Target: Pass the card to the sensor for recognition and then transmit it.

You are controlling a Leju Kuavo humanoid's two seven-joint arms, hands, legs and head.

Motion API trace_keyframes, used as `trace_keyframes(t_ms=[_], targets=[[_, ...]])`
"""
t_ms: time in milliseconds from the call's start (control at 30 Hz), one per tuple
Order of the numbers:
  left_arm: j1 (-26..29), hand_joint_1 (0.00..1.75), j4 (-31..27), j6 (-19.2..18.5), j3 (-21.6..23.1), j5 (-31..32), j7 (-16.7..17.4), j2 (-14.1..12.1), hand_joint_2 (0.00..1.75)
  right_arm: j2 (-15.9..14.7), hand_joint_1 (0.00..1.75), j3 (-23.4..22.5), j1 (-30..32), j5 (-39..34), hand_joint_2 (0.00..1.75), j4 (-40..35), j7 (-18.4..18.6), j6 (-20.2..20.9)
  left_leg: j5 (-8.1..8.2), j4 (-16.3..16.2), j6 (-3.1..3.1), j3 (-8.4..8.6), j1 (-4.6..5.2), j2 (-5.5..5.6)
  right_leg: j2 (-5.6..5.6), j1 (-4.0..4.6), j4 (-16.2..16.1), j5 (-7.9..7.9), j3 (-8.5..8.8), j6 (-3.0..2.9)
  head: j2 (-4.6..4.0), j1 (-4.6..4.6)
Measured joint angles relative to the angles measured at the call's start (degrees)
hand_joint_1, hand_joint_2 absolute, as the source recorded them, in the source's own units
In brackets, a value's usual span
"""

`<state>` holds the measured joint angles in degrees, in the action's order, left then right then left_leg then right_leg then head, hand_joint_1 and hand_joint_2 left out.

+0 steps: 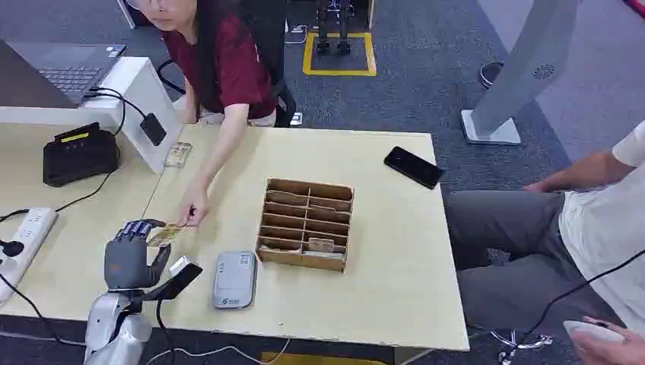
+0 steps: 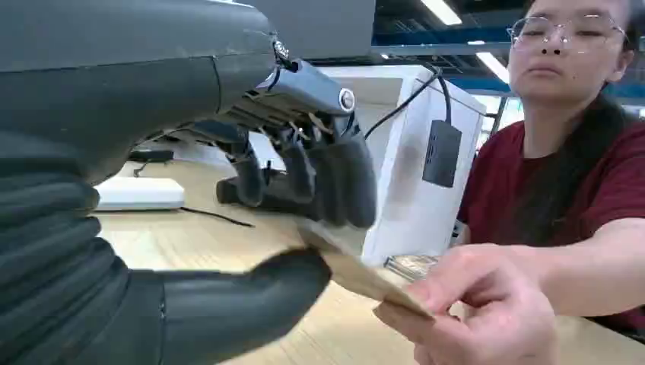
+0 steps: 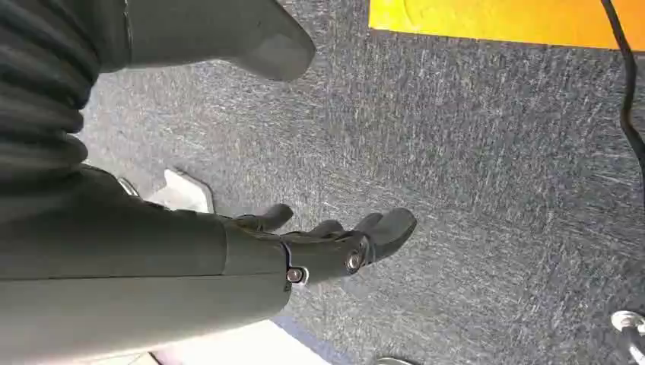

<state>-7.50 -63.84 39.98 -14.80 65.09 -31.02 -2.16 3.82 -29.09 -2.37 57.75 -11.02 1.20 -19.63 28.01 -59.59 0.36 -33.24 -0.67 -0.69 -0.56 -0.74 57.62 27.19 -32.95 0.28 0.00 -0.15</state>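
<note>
Surface: pale wood-tone top, standing on grey carpet; a yellow-bordered square is marked on the floor beyond it. A white pedestal stand rises on the carpet off the far right corner.

On the surface: wooden compartment tray near the middle, with small items in some slots; grey card sensor just beside its near left corner; black phone toward the far right edge. To the left: white box with a black adapter on its side, black device, white power strip, laptop behind.

A person in a dark red shirt sits at the far side, arm stretched across; a second person in grey trousers sits at the right.

Left hand is raised over the left part of the surface. The card is pinched between its thumb and fingers; the person's hand grips the card's other end, well left of the sensor.

Right hand hangs above the carpet, fingers loosely extended and apart, holding nothing.
</note>
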Motion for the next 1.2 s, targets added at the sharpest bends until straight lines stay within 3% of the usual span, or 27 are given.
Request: trace_keyframes(t_ms=[300, 500, 633, 700, 767, 933, 1200], targets=[[0.0, 1.75, 0.0, 0.0, 0.2, -0.9, -0.4, -0.1, 1.75, 0.1, 0.0, -0.2, 0.0, 0.1, 1.75, 0.0, 0.0, 0.0, 0.0, 0.0, 0.0, 0.0, 0.0, 0.0, 0.0, 0.0, 0.0, 0.0, 0.0, 0.0, 0.0, 0.0], [0.0, 1.75, 0.4, -0.3, 2.2, -10.8, -1.1, -0.6, 1.75, 0.2, 0.0, -0.7, -0.1, 1.2, 1.75, 0.0, -0.3, -0.1, 0.0, 0.0, 0.0, 0.0, 0.0, 0.0, 0.0, 0.0, 0.0, 0.0, 0.0, 0.0, 0.0, 0.0], [1.2, 1.75, -2.2, -6.5, 4.0, -26.4, -6.0, -1.1, 1.75, 0.3, 0.0, -1.6, -0.1, 2.0, 1.75, 0.0, -0.4, 0.0, 0.0, 0.0, 0.0, 0.0, 0.0, 0.0, 0.0, 0.0, 0.0, 0.0, 0.0, 0.0, 0.0, 0.0], [1.8, 1.75, -4.6, -11.0, 4.2, -31.6, -6.3, -1.2, 1.75, 0.4, 0.0, -1.9, -0.1, 2.2, 1.75, 0.0, -0.4, 0.0, 0.0, 0.0, 0.0, 0.0, 0.0, 0.0, -0.01, 0.0, 0.0, 0.0, 0.0, 0.0, 0.0, 0.0], [2.1, 1.75, -6.6, -16.1, 4.2, -36.2, -5.5, -1.2, 1.75, 0.4, 0.0, -2.3, -0.1, 2.2, 1.75, 0.0, -0.4, 0.1, 0.0, 0.0, 0.0, 0.0, 0.0, 0.01, -0.01, 0.0, 0.0, 0.0, 0.0, 0.0, 0.0, 0.0], [2.2, 1.75, -9.2, -22.2, 4.2, -40.9, -3.1, -1.1, 1.75, 0.7, 0.0, -3.2, -0.1, 2.2, 1.75, 0.0, -0.4, 0.1, 0.0, 0.0, 0.0, 0.0, 0.0, 0.0, -0.01, 0.0, 0.0, 0.0, 0.0, 0.0, -0.02, 0.0], [3.0, 1.75, -11.6, -36.1, 4.2, -51.2, 1.6, -0.8, 1.75, 1.0, 0.0, -4.6, -0.1, 3.2, 1.75, 0.0, -0.6, 0.1, 0.0, 0.0, 0.0, 0.01, 0.0, 0.0, 0.0, 0.0, 0.0, 0.0, 0.0, 0.0, 0.0, 0.0]])
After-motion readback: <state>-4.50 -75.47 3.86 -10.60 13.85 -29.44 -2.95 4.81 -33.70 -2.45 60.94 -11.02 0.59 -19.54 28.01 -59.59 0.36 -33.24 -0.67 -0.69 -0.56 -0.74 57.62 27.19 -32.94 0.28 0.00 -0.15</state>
